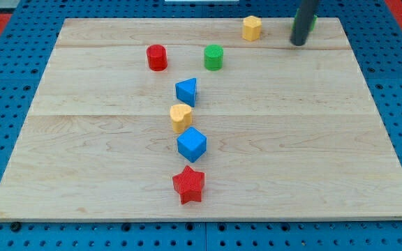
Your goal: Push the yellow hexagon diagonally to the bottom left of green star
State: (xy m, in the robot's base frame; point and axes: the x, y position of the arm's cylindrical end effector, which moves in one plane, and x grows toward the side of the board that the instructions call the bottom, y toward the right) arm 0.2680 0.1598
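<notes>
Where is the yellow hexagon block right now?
The yellow hexagon block sits near the wooden board's top edge, right of centre, just left of my tip and up-right of the green cylinder.

A single camera looks down at a slant on a wooden board (208,195) from beyond its near edge, facing toward its far edge. The board fills most of the frame, its far edge shorter than its near one. All four corners show, with blue pegboard (5,146) around them. The dark rod enters from the view's top right, cut off by the frame; my tip (298,43) shows.
</notes>
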